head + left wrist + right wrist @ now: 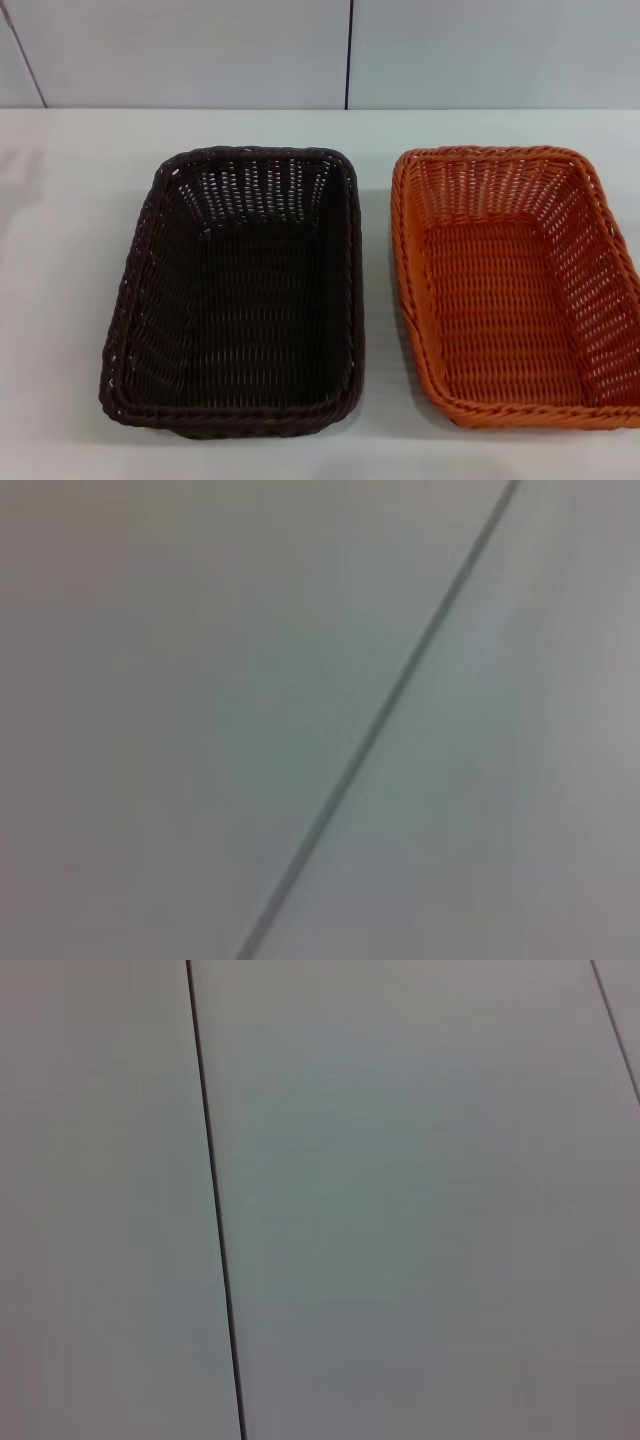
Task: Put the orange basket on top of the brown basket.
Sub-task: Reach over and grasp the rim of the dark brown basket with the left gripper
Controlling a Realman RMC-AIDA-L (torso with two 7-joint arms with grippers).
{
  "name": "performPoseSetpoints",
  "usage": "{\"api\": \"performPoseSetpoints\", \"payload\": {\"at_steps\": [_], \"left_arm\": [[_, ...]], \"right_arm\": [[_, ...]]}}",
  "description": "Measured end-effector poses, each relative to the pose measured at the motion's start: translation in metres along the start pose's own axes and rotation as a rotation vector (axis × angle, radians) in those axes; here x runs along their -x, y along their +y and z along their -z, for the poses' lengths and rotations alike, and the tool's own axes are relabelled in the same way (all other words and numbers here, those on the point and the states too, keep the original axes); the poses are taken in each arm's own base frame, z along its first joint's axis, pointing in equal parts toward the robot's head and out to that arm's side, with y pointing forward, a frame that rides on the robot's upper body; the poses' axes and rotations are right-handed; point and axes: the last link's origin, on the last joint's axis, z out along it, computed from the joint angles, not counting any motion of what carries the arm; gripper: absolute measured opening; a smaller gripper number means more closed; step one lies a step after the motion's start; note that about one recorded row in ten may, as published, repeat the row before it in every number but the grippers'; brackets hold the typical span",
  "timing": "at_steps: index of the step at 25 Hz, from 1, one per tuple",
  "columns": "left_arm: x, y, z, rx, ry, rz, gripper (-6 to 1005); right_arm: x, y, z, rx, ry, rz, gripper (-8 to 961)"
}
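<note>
In the head view the brown basket (240,290) sits on the white table, left of centre, empty and upright. The orange basket (515,285) stands beside it on the right, also empty, with a narrow strip of table between the two; its right side runs past the picture's edge. Neither gripper nor any arm shows in the head view. Both wrist views show only pale panelled wall with a dark seam, no fingers and no basket.
The white table (60,300) stretches to the left of the brown basket and in front of both. A pale panelled wall (200,50) with a dark vertical seam rises behind the table's far edge.
</note>
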Motion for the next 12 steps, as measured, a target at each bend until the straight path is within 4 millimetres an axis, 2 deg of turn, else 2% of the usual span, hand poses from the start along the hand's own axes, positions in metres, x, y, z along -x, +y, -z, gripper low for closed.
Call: {"api": "performPoseSetpoints", "payload": {"at_steps": [2, 3, 4, 6, 7, 8, 11, 12], "left_arm": [[-0.007, 0.006, -0.021, 0.031, -0.111, 0.020, 439], [-0.007, 0.006, -0.021, 0.031, -0.111, 0.020, 439], [-0.011, 0.010, -0.033, 0.052, -0.173, 0.025, 440], [-0.011, 0.010, -0.033, 0.052, -0.173, 0.025, 441], [-0.023, 0.028, -0.062, 0.133, -0.382, 0.048, 441], [-0.029, 0.041, -0.073, 0.186, -0.509, 0.059, 442], [-0.029, 0.041, -0.073, 0.186, -0.509, 0.059, 443], [-0.033, 0.055, -0.080, 0.238, -0.644, 0.051, 444]], "right_arm": [[0.000, 0.000, 0.001, -0.001, 0.002, 0.000, 575], [-0.001, -0.001, 0.001, -0.002, 0.002, -0.001, 575], [-0.001, -0.001, 0.001, -0.002, 0.003, 0.000, 575], [-0.001, -0.001, 0.002, -0.004, 0.005, -0.001, 575], [-0.001, -0.002, 0.002, -0.005, 0.005, -0.001, 575], [-0.001, -0.002, 0.002, -0.005, 0.006, -0.001, 575], [-0.002, -0.003, 0.003, -0.008, 0.012, 0.000, 575], [-0.003, -0.003, 0.003, -0.009, 0.014, 0.000, 575]]}}
